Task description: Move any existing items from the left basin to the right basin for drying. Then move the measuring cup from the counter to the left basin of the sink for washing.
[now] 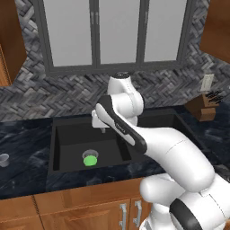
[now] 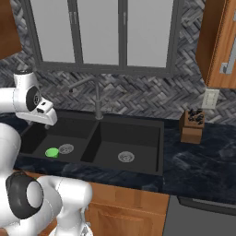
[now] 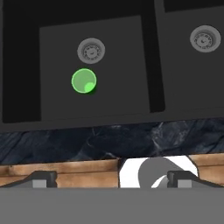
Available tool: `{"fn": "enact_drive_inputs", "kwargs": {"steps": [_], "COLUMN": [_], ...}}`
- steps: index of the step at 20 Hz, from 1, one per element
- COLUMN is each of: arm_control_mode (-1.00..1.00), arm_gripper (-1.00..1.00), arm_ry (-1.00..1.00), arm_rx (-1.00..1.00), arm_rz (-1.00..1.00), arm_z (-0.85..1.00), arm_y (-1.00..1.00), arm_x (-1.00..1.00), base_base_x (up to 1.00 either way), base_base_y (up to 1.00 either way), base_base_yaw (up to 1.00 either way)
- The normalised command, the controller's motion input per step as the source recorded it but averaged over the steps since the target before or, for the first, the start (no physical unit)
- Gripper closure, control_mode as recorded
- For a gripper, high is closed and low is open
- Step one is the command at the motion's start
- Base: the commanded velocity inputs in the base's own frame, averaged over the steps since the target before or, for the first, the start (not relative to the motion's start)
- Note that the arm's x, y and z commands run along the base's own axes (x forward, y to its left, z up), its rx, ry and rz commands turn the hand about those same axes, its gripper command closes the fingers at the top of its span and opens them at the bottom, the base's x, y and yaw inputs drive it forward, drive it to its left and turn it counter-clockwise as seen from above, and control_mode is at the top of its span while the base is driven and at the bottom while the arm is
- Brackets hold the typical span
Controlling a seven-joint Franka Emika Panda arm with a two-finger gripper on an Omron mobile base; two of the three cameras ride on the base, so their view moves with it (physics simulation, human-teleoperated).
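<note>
Room: we are facing a dark marbled counter under a grey herringbone wall, with a black double sink set into it.
Tumbler: the green tumbler is standing upright in the left basin, mouth up, just beside that basin's steel drain.
Cup: the small grey cup is sitting on the counter, well apart to the left of the sink.
Right basin: the right basin is holding nothing but its own drain.
Gripper: we are holding the gripper high over the sink's front edge, fingers spread wide and gripping nothing.
Key relation: in the hand view the tumbler is lying ahead of the fingers and off to the left, well below them. We judge we need to travel forward over the left basin and then down.
Axis: the tumbler is standing vertical, so we judge any jaw angle across its rim will serve.
</note>
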Motion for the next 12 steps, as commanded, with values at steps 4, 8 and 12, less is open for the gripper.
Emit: {"fn": "enact_drive_inputs", "kwargs": {"steps": [4, 8, 12], "arm_control_mode": [-1.0, -1.0, -1.0], "arm_gripper": [-1.0, -1.0, -1.0], "arm_ry": [0.05, 0.08, 0.09], "arm_rx": [0.0, 0.0, 0.0], "arm_rz": [0.0, 0.0, 0.0], "arm_z": [-0.3, -0.33, -0.39], "arm_y": [0.16, 0.15, 0.15], "arm_x": [0.32, 0.32, 0.34], "base_base_x": [0.0, 0.0, 0.0], "base_base_y": [0.0, 0.0, 0.0], "base_base_yaw": [0.0, 0.0, 0.0]}}
